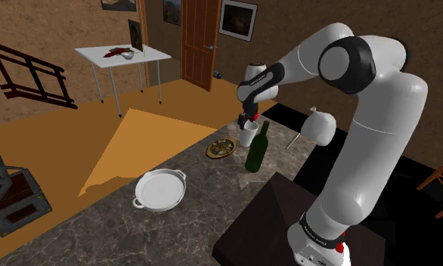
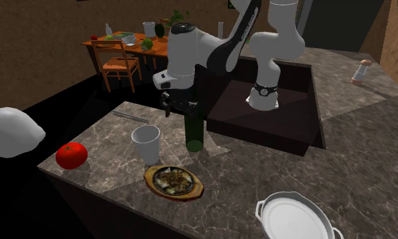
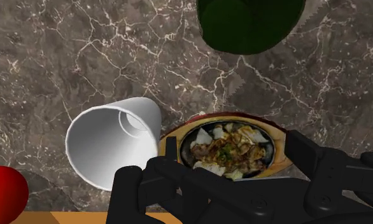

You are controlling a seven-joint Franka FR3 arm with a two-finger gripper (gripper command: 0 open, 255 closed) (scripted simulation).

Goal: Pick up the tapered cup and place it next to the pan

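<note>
Black gripper point(image 3: 223, 167) spread wide above marble counter point(image 3: 64, 57) | white tapered cup point(image 3: 112, 149) upright near counter's edge, just beside food dish point(image 3: 230, 149); pan point(image 1: 159, 189) well apart | advice: shift over cup's rim, descend straight, clear green bottle point(image 3: 249, 22)

The arm point(image 1: 382, 121) rises from its base, folds at the elbow and reaches forward. The wrist point(image 1: 258, 83), just above the jaws, points them straight down. The jaws stand apart and empty, hanging in the air.
</note>
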